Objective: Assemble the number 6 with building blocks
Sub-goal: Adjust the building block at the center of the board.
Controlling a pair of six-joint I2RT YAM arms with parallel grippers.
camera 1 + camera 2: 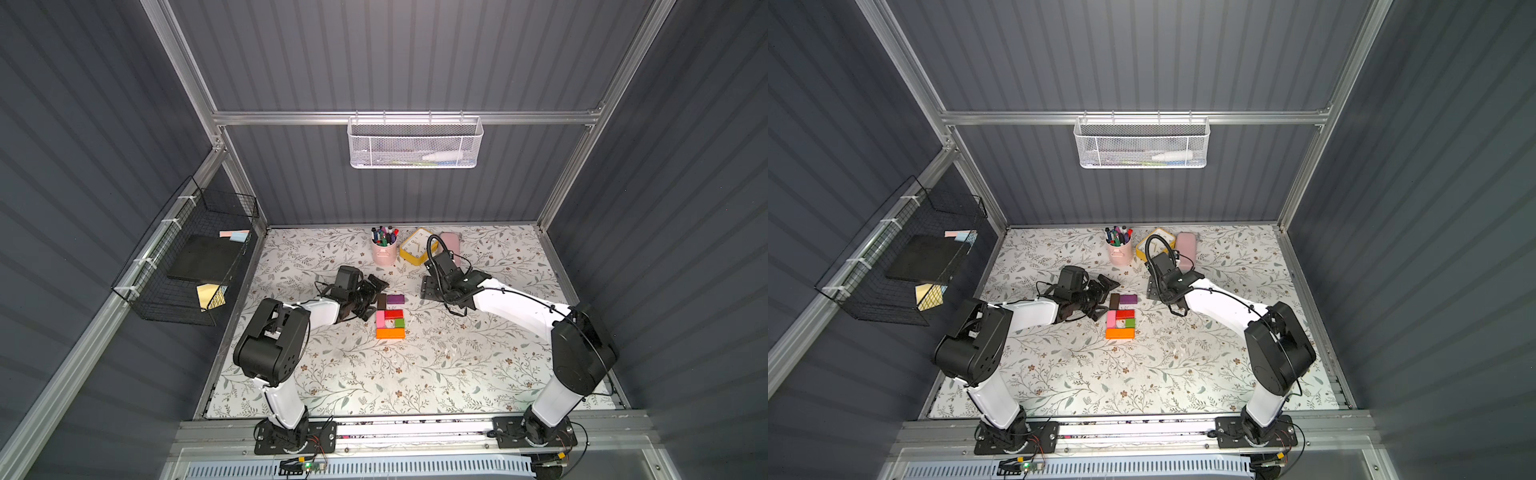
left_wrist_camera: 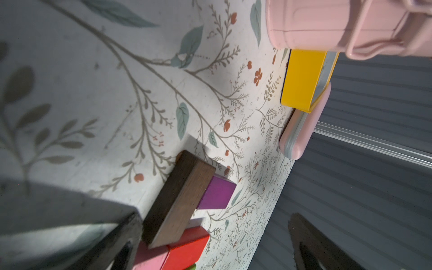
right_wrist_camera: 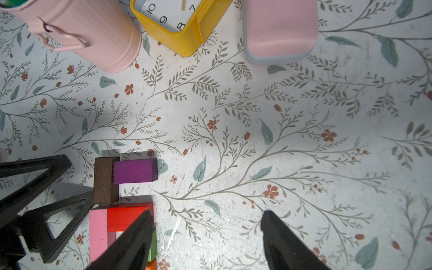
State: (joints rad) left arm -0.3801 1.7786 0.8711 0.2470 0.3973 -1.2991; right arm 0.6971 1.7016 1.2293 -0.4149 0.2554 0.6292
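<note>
Beside the wide-open, empty left tool [image 3: 79,180], the dark brown wooden block [image 1: 381,301] is lying lengthwise near-to-far, the purple rectangular block [image 1: 395,298] pointing right; the half-open right tool [image 3: 208,233] is holding nothing.

**Four numerals on a clock dial**

Legible only on the white dial [image 3: 170,14] of the yellow clock [image 3: 187,39], in the right wrist view: 10, 9, 8 and 7, printed in black. Set in running order along the dial's rim, at their usual 10, 9, 8 and 7 o'clock places. Rest of the dial cut off by the picture's edge. In both top views, same clock [image 1: 417,246] [image 1: 1140,251] toward 12 o'clock of the worktop [image 1: 478,365], numerals too small to read.
</note>
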